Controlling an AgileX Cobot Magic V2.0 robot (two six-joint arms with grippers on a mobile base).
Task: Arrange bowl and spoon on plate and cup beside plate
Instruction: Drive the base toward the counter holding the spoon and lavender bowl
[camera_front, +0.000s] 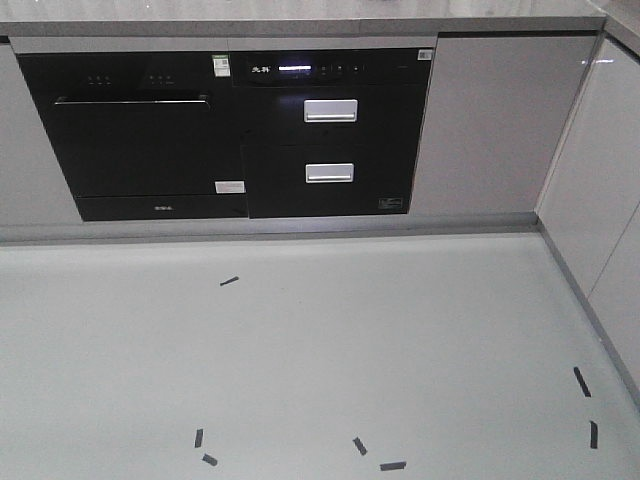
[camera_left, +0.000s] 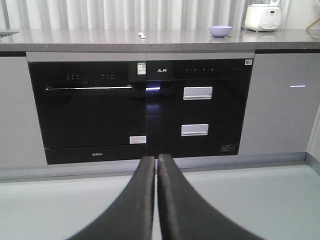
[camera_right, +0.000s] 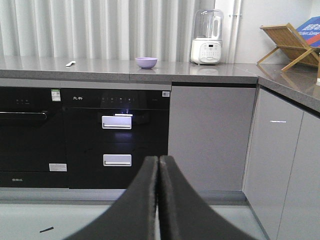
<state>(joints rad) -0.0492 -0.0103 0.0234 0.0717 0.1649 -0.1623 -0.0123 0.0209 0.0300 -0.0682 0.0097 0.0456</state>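
Black oven (camera_front: 135, 140), blender (camera_right: 206, 37), wooden rack (camera_right: 289, 44)

Glossy black oven front (camera_front: 130, 150), polished grey countertop (camera_right: 200, 72), glossy plastic bowl (camera_right: 146, 62)

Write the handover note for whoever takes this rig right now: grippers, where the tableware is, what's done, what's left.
Left gripper: shut, nothing in it, pointing at the black appliance fronts.
Right gripper: shut, nothing in it, pointing the same way.
Bowl: upright on the grey counter, left of the white blender.
Spoon: on the same counter, further left, apart from the bowl.
Plate and cup: not in any view.
Done: nothing that shows; bowl and spoon lie on bare counter.
Left: find the plate and cup, set bowl and spoon on the plate, stand the cup beside it.
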